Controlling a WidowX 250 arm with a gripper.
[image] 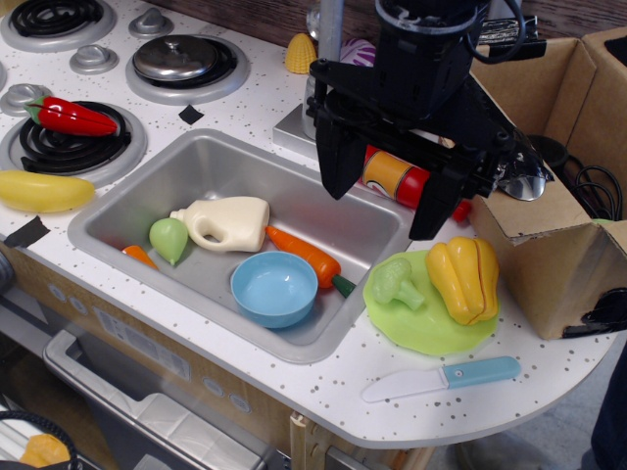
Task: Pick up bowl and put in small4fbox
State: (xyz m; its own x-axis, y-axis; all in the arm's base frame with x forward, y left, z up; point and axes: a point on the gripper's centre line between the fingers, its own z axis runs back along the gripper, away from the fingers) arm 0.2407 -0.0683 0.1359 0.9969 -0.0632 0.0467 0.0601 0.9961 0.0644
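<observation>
The light-blue bowl [274,289] sits upright and empty in the steel sink [387,220], near its front right corner, touching the carrot. My black gripper [377,208] hangs above the sink's right rear part, up and to the right of the bowl and well clear of it. Its jaws stand wide apart and hold nothing. The brown cardboard box [554,250] stands at the right edge of the counter, flaps open, beside the gripper's right finger.
The sink also holds a cream jug [225,223], a carrot [306,255] and a green pear [168,238]. A red bottle [397,179] lies behind the gripper. A green plate [431,328] with broccoli and a yellow pepper lies next to the box, with a knife [441,379] in front.
</observation>
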